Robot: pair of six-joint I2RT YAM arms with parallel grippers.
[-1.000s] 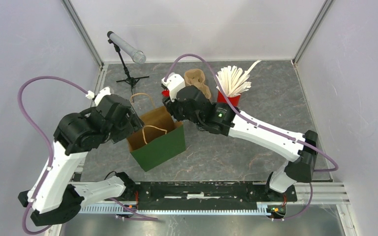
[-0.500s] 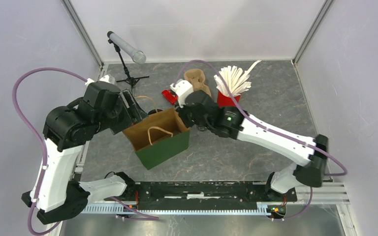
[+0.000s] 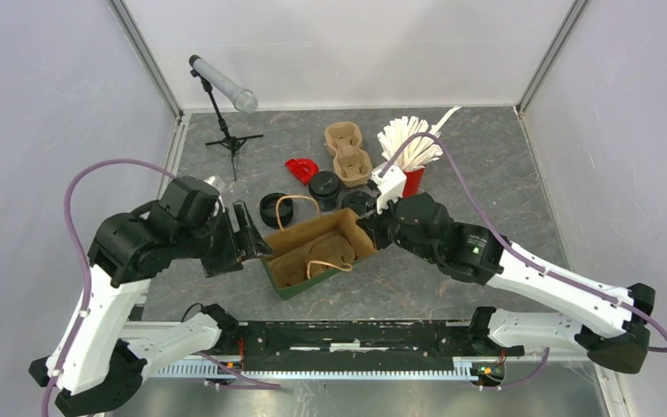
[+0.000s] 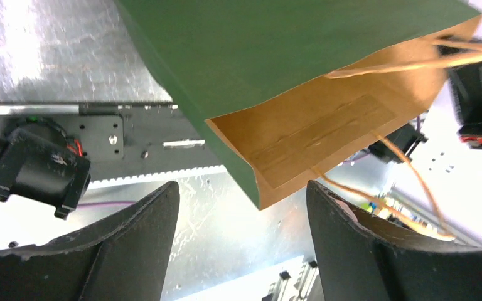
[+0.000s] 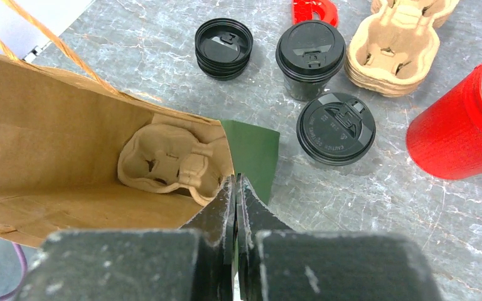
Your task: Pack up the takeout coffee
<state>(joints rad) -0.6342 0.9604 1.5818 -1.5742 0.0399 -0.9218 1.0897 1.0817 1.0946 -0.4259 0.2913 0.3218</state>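
Note:
The green paper bag [image 3: 288, 285] with a brown inside stands open at the table's middle front, and a pulp cup carrier [image 5: 168, 160] lies at its bottom. My right gripper [image 3: 366, 221] [image 5: 235, 183] is shut on the bag's right rim. Left of the bag, my left gripper [image 3: 257, 241] [image 4: 241, 204] is open; the bag's corner [image 4: 258, 188] hangs just ahead of the gap, untouched. Two black-lidded coffee cups [image 3: 323, 185] [image 3: 355, 201] stand behind the bag; the right wrist view shows both cups [image 5: 310, 55] [image 5: 336, 128].
A stack of black lids [image 3: 272, 208] sits left of the cups, a red piece [image 3: 300, 169] behind them. Spare carriers [image 3: 347, 152] and a red cup of white sticks [image 3: 410, 146] stand at the back. A microphone stand [image 3: 223, 91] is back left.
The bag has shifted right and toward the front, uncovering the cups and lids. My right gripper closed on its right rim and drew back. The left gripper came off the bag, toward the front.

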